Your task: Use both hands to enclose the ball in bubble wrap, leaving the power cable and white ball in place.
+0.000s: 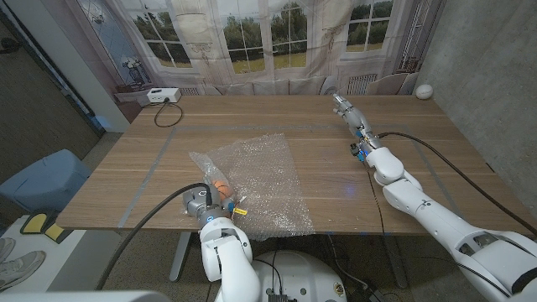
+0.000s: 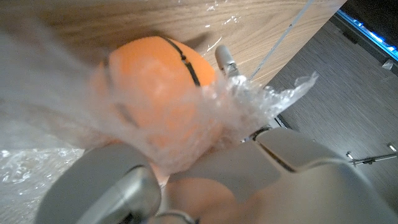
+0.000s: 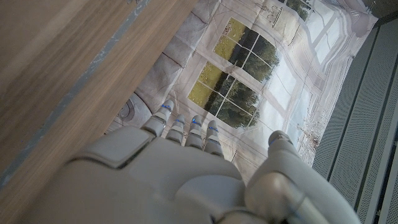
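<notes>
Head view: orange ball (image 1: 220, 184) and bubble wrap (image 1: 260, 180) have left hand (image 1: 210, 199) closing on them; right hand (image 1: 352, 117) is extended, fingers apart, nothing held.

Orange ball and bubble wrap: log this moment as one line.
left hand closing on orange ball through bubble wrap | right hand open, far side | white ball untouched

Wooden table (image 1: 252, 117) carries bubble wrap (image 1: 264, 180), white ball (image 1: 425, 91).
</notes>
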You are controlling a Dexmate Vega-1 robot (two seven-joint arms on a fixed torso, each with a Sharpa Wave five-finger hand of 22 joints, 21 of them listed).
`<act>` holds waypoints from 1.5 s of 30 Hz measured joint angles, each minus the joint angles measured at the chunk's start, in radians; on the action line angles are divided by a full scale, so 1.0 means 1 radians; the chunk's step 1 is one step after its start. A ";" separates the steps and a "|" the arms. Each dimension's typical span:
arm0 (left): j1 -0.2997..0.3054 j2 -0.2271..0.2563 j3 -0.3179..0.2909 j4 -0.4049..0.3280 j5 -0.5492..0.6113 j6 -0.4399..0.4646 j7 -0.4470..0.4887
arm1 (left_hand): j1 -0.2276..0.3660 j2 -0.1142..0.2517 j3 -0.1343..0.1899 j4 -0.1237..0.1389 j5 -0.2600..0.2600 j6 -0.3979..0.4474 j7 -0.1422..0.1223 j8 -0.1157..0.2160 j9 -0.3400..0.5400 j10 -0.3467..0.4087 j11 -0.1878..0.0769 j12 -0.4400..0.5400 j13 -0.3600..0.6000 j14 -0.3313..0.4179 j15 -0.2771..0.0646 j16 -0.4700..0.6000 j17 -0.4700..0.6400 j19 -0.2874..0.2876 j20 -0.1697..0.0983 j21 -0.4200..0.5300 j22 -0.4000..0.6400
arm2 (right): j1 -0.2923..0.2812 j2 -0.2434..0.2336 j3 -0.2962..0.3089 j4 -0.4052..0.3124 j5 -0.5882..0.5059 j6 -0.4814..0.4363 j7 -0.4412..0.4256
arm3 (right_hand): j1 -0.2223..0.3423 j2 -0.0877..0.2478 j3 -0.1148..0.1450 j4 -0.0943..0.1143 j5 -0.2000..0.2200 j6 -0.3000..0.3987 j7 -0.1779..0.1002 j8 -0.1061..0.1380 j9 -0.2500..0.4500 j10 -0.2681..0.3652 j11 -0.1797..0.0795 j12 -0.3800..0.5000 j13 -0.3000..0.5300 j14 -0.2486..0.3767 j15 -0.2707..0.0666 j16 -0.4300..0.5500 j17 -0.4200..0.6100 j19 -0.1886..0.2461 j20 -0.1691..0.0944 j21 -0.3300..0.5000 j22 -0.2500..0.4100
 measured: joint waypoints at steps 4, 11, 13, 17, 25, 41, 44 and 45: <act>-0.008 0.002 0.019 0.046 -0.034 0.054 0.076 | 0.051 -0.051 0.054 0.054 0.023 0.059 -0.008 0.068 0.023 0.053 0.002 0.062 0.027 0.166 0.056 0.036 0.003 0.089 -0.078 0.056 0.009 | -0.001 -0.002 0.001 -0.002 -0.006 -0.002 -0.004 | 0.000 0.000 0.000 0.000 0.000 0.000 0.000 0.000 0.000 0.000 0.000 0.000 0.000 0.000 0.000 0.000 0.000 0.000 0.000 0.000 0.000; -0.031 0.013 0.044 0.109 -0.140 0.152 0.284 | 0.130 -0.130 0.090 0.090 0.011 0.190 -0.034 0.162 0.070 0.186 0.000 0.112 0.086 0.284 0.053 0.099 0.046 0.173 -0.144 0.153 0.022 | -0.003 -0.007 0.003 -0.010 -0.015 -0.008 -0.016 | -0.003 0.003 0.000 0.000 0.000 0.000 0.000 0.000 0.000 0.000 0.000 0.000 0.000 0.000 0.000 0.004 0.000 0.000 0.000 0.000 0.000; -0.035 0.017 0.049 0.117 -0.159 0.165 0.323 | 0.152 -0.152 0.090 0.090 0.010 0.224 -0.043 0.167 0.071 0.210 -0.002 0.113 0.097 0.304 0.049 0.112 0.057 0.183 -0.155 0.165 0.025 | -0.004 -0.008 0.003 -0.012 -0.017 -0.008 -0.019 | -0.004 0.004 0.000 0.000 0.000 0.000 0.000 0.000 0.000 0.000 0.000 0.000 0.000 0.000 0.000 0.004 0.000 0.004 0.004 0.000 0.000; -0.050 0.040 0.067 0.137 -0.227 0.201 0.434 | 0.196 -0.197 0.090 0.090 0.004 0.312 -0.061 0.167 0.069 0.287 0.000 0.119 0.111 0.340 0.045 0.128 0.076 0.187 -0.159 0.181 0.029 | -0.007 -0.009 0.005 -0.016 -0.020 -0.010 -0.023 | -0.004 0.004 0.000 0.000 0.000 0.000 0.000 0.000 0.000 0.000 0.000 0.000 0.000 0.003 -0.004 0.004 0.000 0.004 0.004 0.000 0.000; -0.081 0.103 0.103 0.131 -0.367 0.242 0.615 | 0.266 -0.266 0.090 0.090 -0.005 0.481 -0.059 0.175 0.066 0.429 -0.017 0.123 0.132 0.403 0.020 0.132 0.093 0.213 -0.149 0.200 0.033 | -0.012 -0.012 0.008 -0.027 -0.023 -0.016 -0.033 | -0.004 0.004 0.000 0.000 0.000 0.000 0.000 0.000 0.000 0.000 0.000 0.000 0.000 0.003 -0.004 0.004 0.000 0.003 0.004 0.000 0.000; -0.144 0.240 0.163 0.032 -0.660 0.284 1.032 | 0.266 -0.266 0.230 -0.049 -0.017 0.518 -0.025 0.175 0.067 0.440 -0.026 0.127 0.174 0.404 0.021 0.145 0.123 0.213 -0.149 0.236 0.039 | -0.013 -0.013 0.010 -0.044 -0.035 -0.017 -0.044 | -0.002 0.010 0.000 0.000 0.000 0.000 0.000 0.000 0.000 0.007 0.007 0.000 0.000 0.003 -0.004 0.004 0.000 0.003 0.004 0.000 0.000; -0.154 0.260 0.171 0.021 -0.693 0.284 1.079 | 0.266 -0.266 0.230 -0.049 -0.019 0.518 -0.025 0.174 0.067 0.440 -0.026 0.127 0.181 0.404 0.021 0.146 0.128 0.213 -0.149 0.237 0.040 | -0.013 -0.014 0.010 -0.050 -0.037 -0.017 -0.047 | -0.004 0.012 0.000 0.000 0.000 0.000 0.000 0.000 0.000 0.007 0.007 0.000 0.000 0.003 -0.004 0.004 0.000 0.003 0.004 0.000 0.000; -0.159 0.268 0.174 0.017 -0.693 0.284 1.079 | 0.266 -0.266 0.230 -0.049 -0.019 0.518 -0.025 0.174 0.067 0.440 -0.026 0.127 0.183 0.404 0.021 0.147 0.129 0.213 -0.149 0.241 0.040 | -0.013 -0.014 0.010 -0.050 -0.038 -0.017 -0.048 | -0.004 0.012 0.000 0.000 0.000 0.002 -0.002 0.000 0.000 0.007 0.007 0.000 0.000 0.003 -0.004 0.004 0.000 0.003 0.004 0.000 0.000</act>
